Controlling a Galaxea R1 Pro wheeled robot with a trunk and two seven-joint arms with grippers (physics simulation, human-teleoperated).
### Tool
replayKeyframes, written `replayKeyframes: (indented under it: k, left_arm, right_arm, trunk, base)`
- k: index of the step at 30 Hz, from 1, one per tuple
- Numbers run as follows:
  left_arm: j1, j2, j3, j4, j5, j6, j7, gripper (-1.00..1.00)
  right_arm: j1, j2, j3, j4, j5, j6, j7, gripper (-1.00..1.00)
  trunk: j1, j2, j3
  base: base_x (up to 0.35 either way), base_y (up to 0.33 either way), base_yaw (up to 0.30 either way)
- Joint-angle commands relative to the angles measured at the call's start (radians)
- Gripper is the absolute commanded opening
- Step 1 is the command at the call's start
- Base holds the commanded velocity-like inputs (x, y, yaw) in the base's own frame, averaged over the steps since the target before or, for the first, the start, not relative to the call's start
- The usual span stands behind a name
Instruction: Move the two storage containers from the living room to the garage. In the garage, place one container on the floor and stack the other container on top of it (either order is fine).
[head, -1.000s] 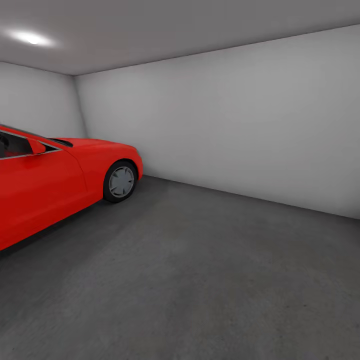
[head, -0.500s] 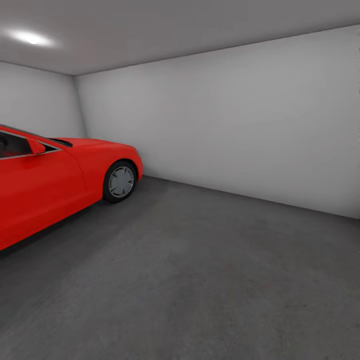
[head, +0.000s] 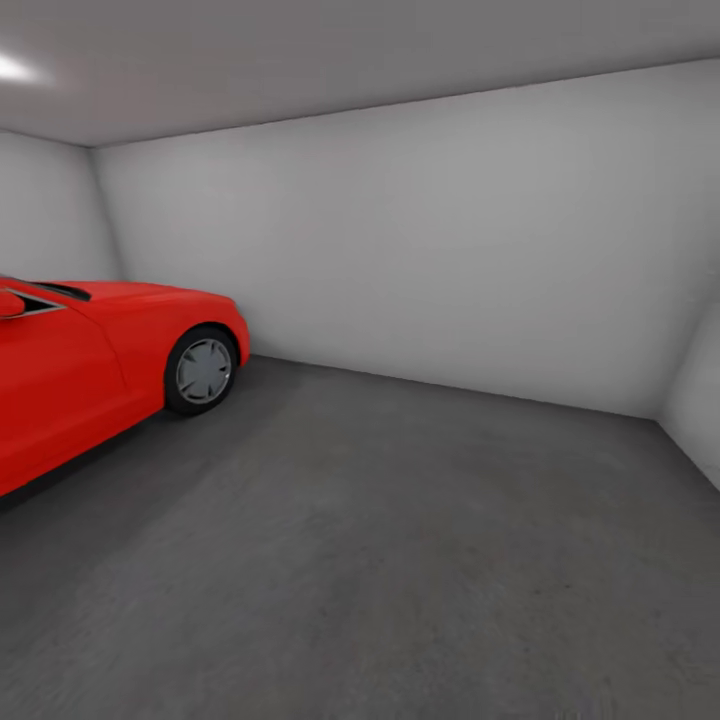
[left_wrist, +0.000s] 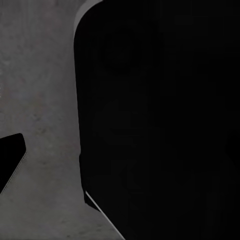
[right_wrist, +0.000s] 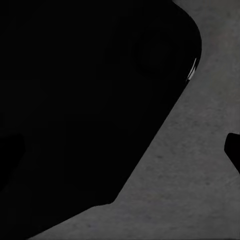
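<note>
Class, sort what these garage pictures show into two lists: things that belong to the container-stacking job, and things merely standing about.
Belongs to the job:
- garage floor, dark grey concrete, where the stack goes

Standing about:
- red car, parked at left
- pale grey walls

Head view: illumination is even and moderate. A ceiling light (head: 10, 68) glares at 10 o'clock, washing out the ceiling around it. The walls (head: 420, 250) shade from pale to darker grey toward the corners. A soft shadow lies under the car (head: 90, 360). The floor (head: 380, 560) looks slightly blurred. Wrist views: dim; large unlit black shapes against mottled grey floor.
</note>
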Motion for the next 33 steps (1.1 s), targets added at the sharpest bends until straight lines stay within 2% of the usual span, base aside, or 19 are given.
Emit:
replayKeyframes:
  k: [1, 33]
  left_arm:
    - [0.0, 0.0, 0.0, 0.0, 0.0, 0.0, 0.0, 1.0]
    - [0.0, 0.0, 0.0, -0.001, 0.0, 0.0, 0.0, 1.0]
  right_arm:
    - [0.0, 0.0, 0.004, 0.0, -0.004, -0.001, 0.001, 1.0]
    - [0.0, 0.0, 0.004, 0.0, -0.004, 0.0, 0.004, 1.0]
  trunk:
    - [0.0, 0.0, 0.0]
    - [0.0, 0.0, 0.013]
  base:
    - [0.0, 0.0, -0.264]
    - [0.0, 0.0, -0.264]
